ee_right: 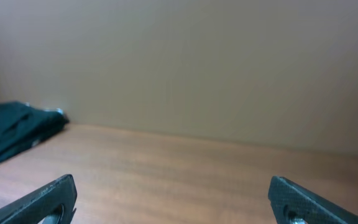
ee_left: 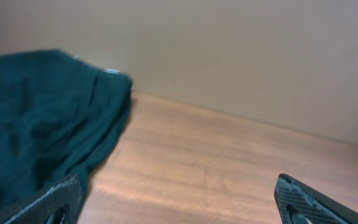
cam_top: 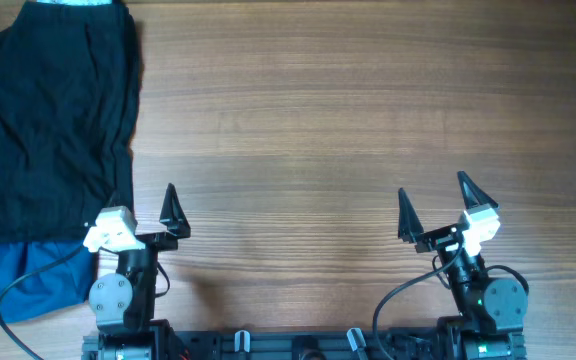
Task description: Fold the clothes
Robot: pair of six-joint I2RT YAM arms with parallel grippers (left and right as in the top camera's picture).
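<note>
The black shorts lie crumpled at the far left of the wooden table, with a pale strip of waistband at their far edge. They show dark at the left of the left wrist view and far left in the right wrist view. My left gripper is open and empty, just right of the shorts' near corner, its left finger at the fabric's edge. My right gripper is open and empty over bare table at the front right.
A bright blue garment lies under the black shorts and sticks out at the front left, next to the left arm's base. The wooden table stretches to the right of the clothes. A plain wall stands behind the table's far edge.
</note>
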